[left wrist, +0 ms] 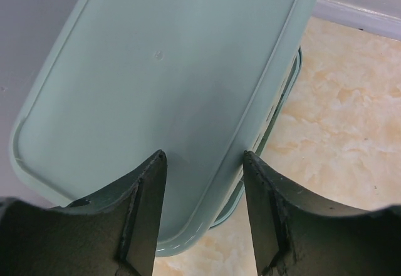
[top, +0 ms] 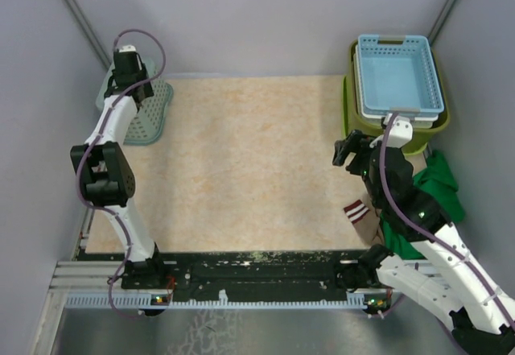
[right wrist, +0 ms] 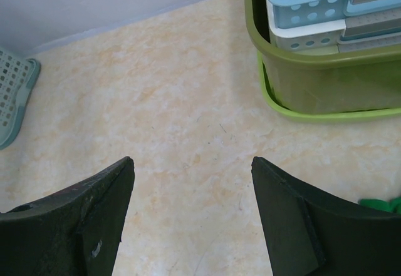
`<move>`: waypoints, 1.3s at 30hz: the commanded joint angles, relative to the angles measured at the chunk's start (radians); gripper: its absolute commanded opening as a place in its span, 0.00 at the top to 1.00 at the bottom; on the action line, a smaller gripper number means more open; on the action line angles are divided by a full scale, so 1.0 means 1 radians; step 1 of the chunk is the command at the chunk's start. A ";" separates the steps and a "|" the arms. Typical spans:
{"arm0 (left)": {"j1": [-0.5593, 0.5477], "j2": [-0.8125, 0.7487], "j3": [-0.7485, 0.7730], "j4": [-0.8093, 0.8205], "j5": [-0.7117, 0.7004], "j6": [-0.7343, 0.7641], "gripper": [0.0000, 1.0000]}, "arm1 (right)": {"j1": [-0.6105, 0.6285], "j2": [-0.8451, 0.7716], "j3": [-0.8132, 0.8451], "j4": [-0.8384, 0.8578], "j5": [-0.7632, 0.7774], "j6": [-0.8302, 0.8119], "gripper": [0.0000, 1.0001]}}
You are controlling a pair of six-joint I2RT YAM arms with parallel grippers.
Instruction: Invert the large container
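Right wrist view gives us the clearest look at the lime-green rounded plastic tub (right wrist: 326, 114). It stands mouth up at the far right of the marbled beige counter (right wrist: 156, 101), against the back wall. Nested inside it are an olive-green see-through basket (right wrist: 313, 82), then a white perforated basket (right wrist: 307, 38), then a light blue perforated basket (right wrist: 301, 7) on top. The right gripper (right wrist: 191, 163) hangs over bare counter, near and to the left of that stack. Its jaws are spread wide and we see nothing between them.

From the top external view we find a green cloth (top: 438, 186) lying beside the right arm, on the near side of the tub. Well apart, at the far left corner, a pale teal perforated plastic basket (top: 154, 117) lies with its smooth flat bottom up.

Over that bottom the left gripper (left wrist: 203, 157) stands with its jaws partly open. The gap between the fingers shows only the basket's surface, and we see no hold on anything.
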 commanded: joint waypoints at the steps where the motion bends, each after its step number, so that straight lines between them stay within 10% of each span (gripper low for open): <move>1: 0.014 0.022 0.003 -0.190 0.001 -0.026 0.41 | -0.004 0.022 0.072 0.035 -0.022 0.012 0.25; 8: -0.036 -0.179 0.046 -0.224 0.036 -0.003 0.34 | -0.004 0.042 0.084 0.052 -0.024 -0.004 0.25; 18: -0.496 -0.417 -0.053 -0.205 0.062 0.000 0.23 | -0.018 0.229 0.303 0.042 0.112 -0.310 0.19; 25: -0.768 -0.429 -0.296 -0.064 0.237 -0.169 0.17 | -0.392 0.528 0.633 -0.107 -0.300 -0.334 0.18; 39: -0.936 -0.538 -0.684 0.160 0.333 -0.398 0.09 | -0.540 0.958 0.916 -0.162 -0.362 -0.361 0.41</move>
